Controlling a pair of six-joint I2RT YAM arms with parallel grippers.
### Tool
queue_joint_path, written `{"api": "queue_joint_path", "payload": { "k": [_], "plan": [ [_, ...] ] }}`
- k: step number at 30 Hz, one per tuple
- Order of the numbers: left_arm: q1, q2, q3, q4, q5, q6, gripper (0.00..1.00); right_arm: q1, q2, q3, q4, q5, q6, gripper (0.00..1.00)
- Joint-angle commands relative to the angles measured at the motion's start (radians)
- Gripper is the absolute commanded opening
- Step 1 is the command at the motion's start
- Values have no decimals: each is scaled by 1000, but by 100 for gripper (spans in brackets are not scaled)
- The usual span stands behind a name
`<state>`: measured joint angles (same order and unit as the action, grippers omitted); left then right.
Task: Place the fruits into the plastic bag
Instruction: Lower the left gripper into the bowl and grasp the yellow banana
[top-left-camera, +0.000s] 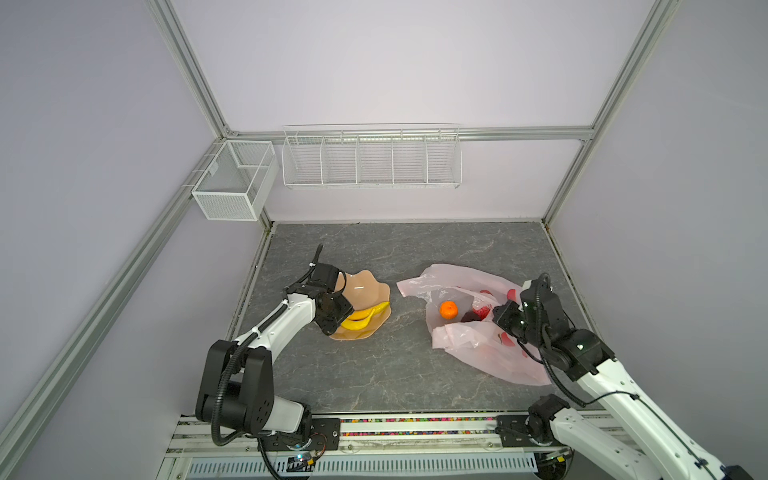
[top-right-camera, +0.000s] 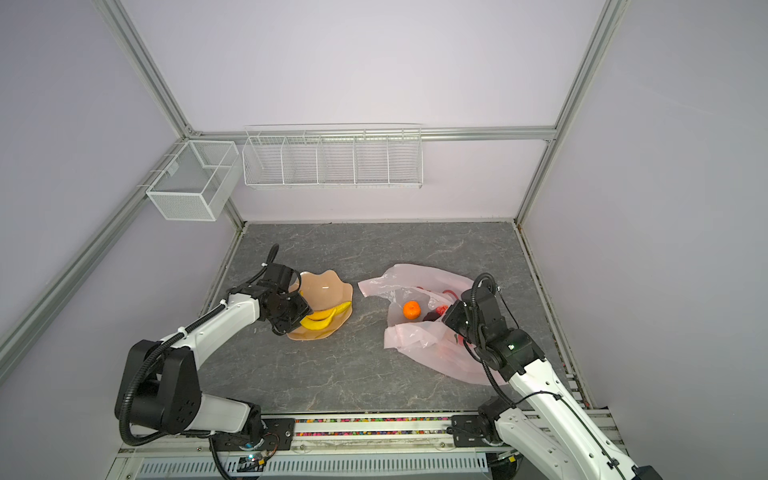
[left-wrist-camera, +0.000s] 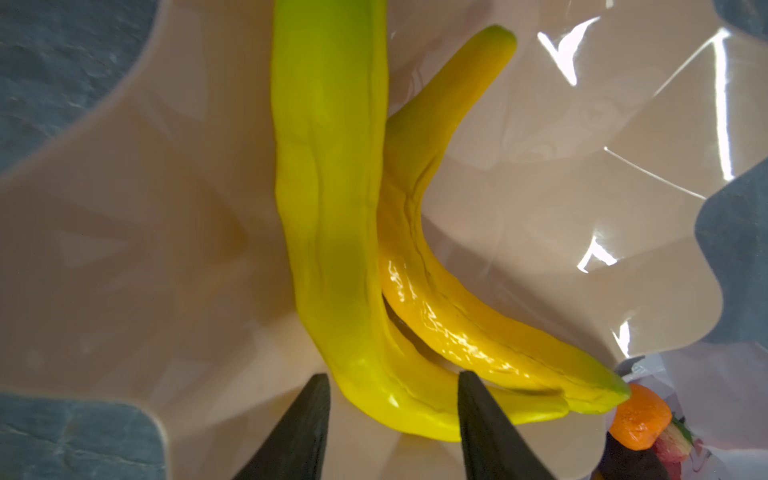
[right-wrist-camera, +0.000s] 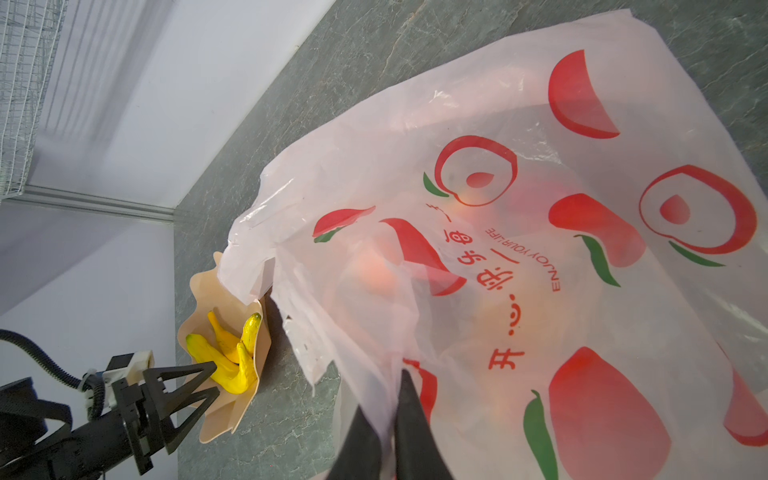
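Right wrist view, and there's print to read. On the pink plastic bag (right-wrist-camera: 519, 124), centre of the frame, a small red English line (right-wrist-camera: 524, 259) spells "ENJOY YOUR LIFE", running diagonally and upside down. Just beside it runs a row of larger red Chinese characters (right-wrist-camera: 496, 272). The lowest one reads 开, then comes a little smiley face (right-wrist-camera: 515, 309), and the rest is possibly 快乐每一天, though the wrinkled film leaves that unsure. In both top views the lettering is too small to read.
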<state>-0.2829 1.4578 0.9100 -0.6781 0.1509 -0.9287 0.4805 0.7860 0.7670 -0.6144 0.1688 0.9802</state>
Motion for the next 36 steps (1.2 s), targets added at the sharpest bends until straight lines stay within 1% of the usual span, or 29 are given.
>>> {"api": "queue_joint_path", "payload": {
  "k": [1,7,17,21,25,29,36],
  "plan": [
    [6,36,-10,40,-30,-16,49,0,-22,5,-10,21,13,11],
    [7,84,-5,58,-28,-10,47,0,-30,5,-18,28,13,11],
    [7,105,-25,70,-27,4,45,1,-18,9,-18,28,7,11],
    [7,107,-31,80,-28,3,39,1,-12,20,-20,29,4,11],
    [8,88,-2,59,-34,19,32,1,-14,20,-24,33,7,11],
    [8,40,35,31,-39,32,22,0,-17,20,-26,37,7,11],
    [6,-35,107,-46,-45,70,15,0,-13,17,-23,40,9,11]
  ]
}}
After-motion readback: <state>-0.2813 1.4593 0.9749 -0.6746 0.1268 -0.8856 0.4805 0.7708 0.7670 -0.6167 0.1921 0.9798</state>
